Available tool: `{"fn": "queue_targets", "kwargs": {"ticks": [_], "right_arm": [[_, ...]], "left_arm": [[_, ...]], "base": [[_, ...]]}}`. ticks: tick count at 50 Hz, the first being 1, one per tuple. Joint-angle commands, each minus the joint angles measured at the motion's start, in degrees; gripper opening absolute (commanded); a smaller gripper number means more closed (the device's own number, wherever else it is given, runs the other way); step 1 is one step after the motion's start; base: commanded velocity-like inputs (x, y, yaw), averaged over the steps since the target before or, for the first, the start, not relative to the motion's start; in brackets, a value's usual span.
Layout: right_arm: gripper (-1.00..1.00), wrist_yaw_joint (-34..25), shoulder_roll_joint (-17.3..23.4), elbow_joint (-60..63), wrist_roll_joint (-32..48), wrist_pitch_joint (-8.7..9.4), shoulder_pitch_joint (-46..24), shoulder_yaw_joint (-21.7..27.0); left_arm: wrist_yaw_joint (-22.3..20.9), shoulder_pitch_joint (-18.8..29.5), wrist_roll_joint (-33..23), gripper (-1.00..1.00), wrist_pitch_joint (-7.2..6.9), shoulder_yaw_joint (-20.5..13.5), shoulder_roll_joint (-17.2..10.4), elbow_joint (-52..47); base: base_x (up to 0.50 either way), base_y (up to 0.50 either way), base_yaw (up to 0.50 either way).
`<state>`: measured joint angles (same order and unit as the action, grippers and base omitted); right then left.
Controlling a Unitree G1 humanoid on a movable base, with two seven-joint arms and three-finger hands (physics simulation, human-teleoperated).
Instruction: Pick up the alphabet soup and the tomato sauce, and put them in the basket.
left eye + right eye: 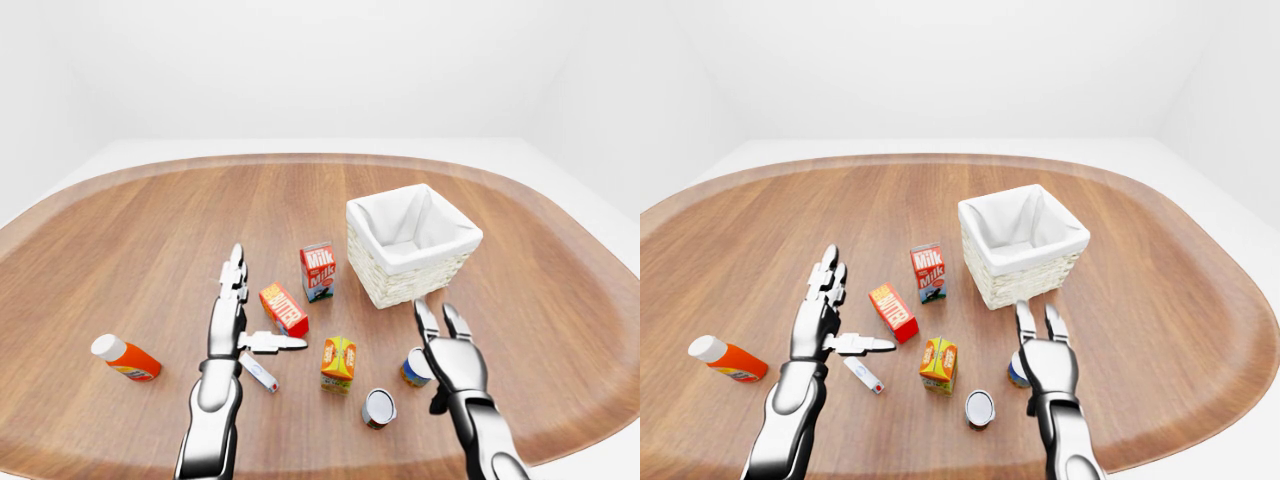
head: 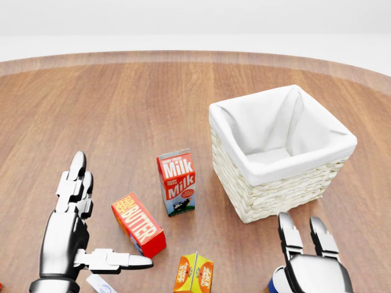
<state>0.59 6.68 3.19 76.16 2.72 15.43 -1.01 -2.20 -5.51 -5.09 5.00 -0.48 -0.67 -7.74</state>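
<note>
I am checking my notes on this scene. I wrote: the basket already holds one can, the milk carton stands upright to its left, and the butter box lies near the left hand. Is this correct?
Not quite. The basket holds nothing; the head view shows only its white lining. Both cans are on the table. The milk carton and the butter box near the left hand are as you wrote.

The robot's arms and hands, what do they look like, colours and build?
Both the left hand and the right hand are white with black joints. The left shows one segmented finger upright and a thumb out to the side, the right shows two segmented, blocky fingers on a rounded palm shell, and smooth white forearms taper behind. No cables, markings or sleeves show.
</note>
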Motion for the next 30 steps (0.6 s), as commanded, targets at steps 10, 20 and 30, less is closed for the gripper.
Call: {"fn": "queue_targets", "kwargs": {"ticks": [10,20,30], "right_arm": [[1.00,3.9,1.1,-8.6,-1.5,0.82,-2.9,-0.6],[1.00,5.1,1.5,-11.4,-2.0,1.00,-4.0,-1.1],[1.00,6.0,1.6,-14.2,-2.3,1.38,-5.2,-1.8]], "left_arm": [[-0.1,0.4,0.3,1.00,0.00,-0.2,-0.1,0.6],[-0.2,0.4,0.2,1.00,0.00,-0.2,-0.1,0.6],[-0.2,0.4,0.3,1.00,0.00,-0.2,-0.1,0.6]], "base": [[0.00,0.00,0.00],[0.00,0.00,0.00],[0.00,0.00,0.00]]}}
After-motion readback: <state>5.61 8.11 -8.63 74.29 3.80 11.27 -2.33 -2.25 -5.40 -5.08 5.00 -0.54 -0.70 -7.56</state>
